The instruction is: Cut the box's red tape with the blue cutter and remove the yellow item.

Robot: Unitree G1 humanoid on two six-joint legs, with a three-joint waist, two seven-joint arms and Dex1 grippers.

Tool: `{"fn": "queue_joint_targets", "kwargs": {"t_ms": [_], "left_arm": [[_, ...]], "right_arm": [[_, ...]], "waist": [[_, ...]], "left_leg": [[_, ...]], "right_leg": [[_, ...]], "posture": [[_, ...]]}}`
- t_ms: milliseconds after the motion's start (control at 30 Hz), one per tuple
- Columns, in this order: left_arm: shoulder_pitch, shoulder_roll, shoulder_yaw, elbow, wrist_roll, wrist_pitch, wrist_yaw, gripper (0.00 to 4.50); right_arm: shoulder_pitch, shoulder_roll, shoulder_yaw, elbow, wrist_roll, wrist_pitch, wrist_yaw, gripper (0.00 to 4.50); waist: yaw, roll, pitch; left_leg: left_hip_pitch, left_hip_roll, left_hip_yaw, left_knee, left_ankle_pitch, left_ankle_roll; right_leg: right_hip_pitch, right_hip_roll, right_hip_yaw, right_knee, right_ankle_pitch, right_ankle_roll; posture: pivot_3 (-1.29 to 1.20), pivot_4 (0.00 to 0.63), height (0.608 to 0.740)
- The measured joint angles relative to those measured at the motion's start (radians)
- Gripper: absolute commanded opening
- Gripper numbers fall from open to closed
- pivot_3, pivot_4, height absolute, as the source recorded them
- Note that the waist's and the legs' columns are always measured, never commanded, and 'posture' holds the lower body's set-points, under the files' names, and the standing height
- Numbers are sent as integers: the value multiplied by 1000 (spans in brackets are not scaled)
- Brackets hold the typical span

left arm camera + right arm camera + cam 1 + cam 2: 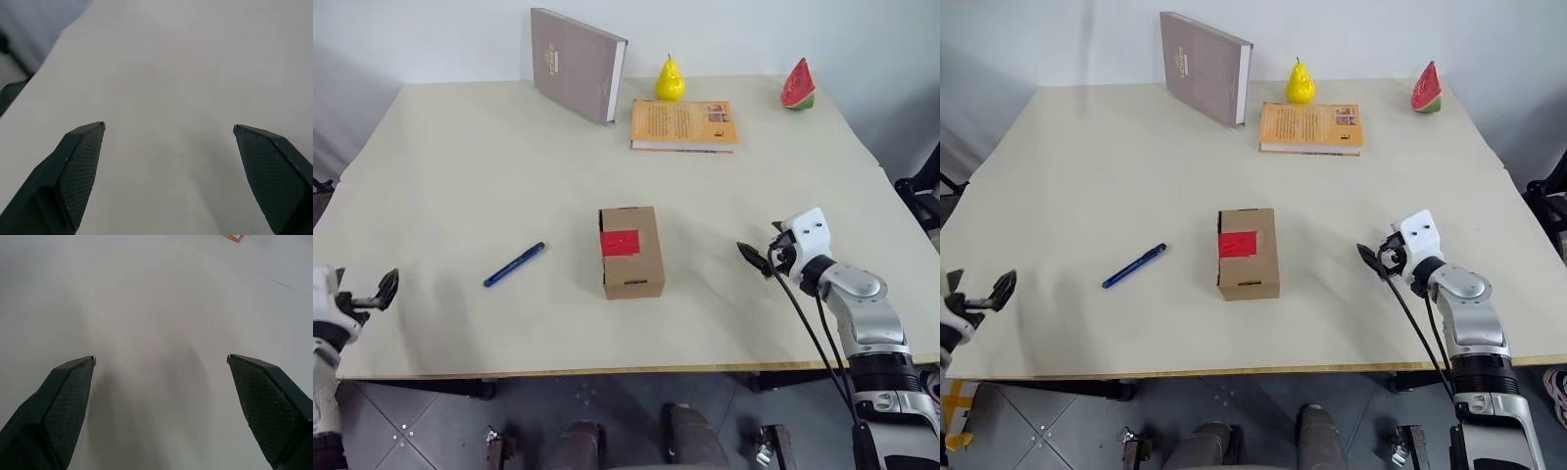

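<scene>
You see the box [631, 252] mid-counter, red tape [619, 243] on top, flaps shut, contents hidden; the blue cutter [515, 263] lies left of it; both sets of fingers gape empty, the left gripper [384, 291] half cut off, the right gripper [759, 257] right of the box

box [631, 252] mid table [460, 176], tape [620, 243] on its top. cutter [515, 264] just left of box. far edge: leaning book [576, 64], pear [670, 79], flat book [683, 124] before pear, watermelon slice [798, 84] far right.
</scene>
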Motion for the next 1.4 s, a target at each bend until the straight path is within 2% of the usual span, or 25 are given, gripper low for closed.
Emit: {"fn": "queue_joint_targets", "kwargs": {"t_ms": [300, 500, 800, 900, 1033, 1167, 1267, 1300, 1400], "left_arm": [[-205, 10, -195, 5, 15, 17, -124, 4467], [-393, 3, -340, 76, 38, 23, -230, 4467], [-520, -28, -430, 202, 74, -9, -334, 4467], [-553, -33, -445, 232, 76, -20, -371, 3848], [-559, -36, -461, 241, 77, -29, -411, 2642], [-577, -39, -472, 259, 83, -30, -435, 1275], [-592, -48, -473, 278, 91, -33, -440, 323], [-594, -54, -477, 281, 95, -36, -443, 70], [-614, -85, -505, 306, 110, -49, -451, 25]], "right_arm": [[42, -9, 36, -172, -9, 95, 10, 4500], [88, -30, 30, -276, 17, 156, 32, 4500], [156, -65, -11, -370, 48, 205, 45, 4500], [190, -83, -19, -408, 54, 210, 51, 3868], [235, -90, -39, -471, 65, 218, 54, 2495], [258, -100, -36, -545, 98, 297, 72, 974], [258, -100, -14, -597, 125, 357, 77, 4], [257, -99, 4, -617, 132, 376, 78, 0], [247, -86, 60, -664, 157, 436, 78, 0]], "waist": [[-3, 0, 0], [1, 0, 0], [-2, 0, 0], [2, 0, 0], [1, 0, 0], [1, 0, 0], [1, 0, 0], [1, 0, 0], [5, -1, 0]], "left_leg": [[0, -2, 0, 1, 0, 0], [-1, -3, 0, 2, 0, 1], [-1, -3, 1, 3, 0, 1], [-2, -4, 1, 4, 0, 2], [-2, -4, 1, 6, -1, 2], [-3, -4, 1, 8, -1, 3], [-3, -4, 1, 9, -1, 3], [-3, -4, 1, 9, -1, 3], [-4, -4, 1, 10, -1, 3]], "right_leg": [[-1, 1, -1, 2, 0, 1], [-1, 1, -2, 2, 1, 2], [-2, 1, -2, 3, 1, 2], [-2, 1, -2, 3, 1, 3], [-2, 1, -2, 3, 2, 3], [-2, 1, -2, 3, 2, 4], [-1, 1, -2, 4, 2, 4], [-2, 1, -2, 4, 2, 4], [-1, 1, -2, 4, 2, 4]], "posture": [[0, 150, 740], [0, 150, 740], [0, 150, 740], [0, 150, 740], [0, 150, 740], [0, 150, 740], [0, 150, 740], [0, 150, 740], [0, 150, 740]]}}
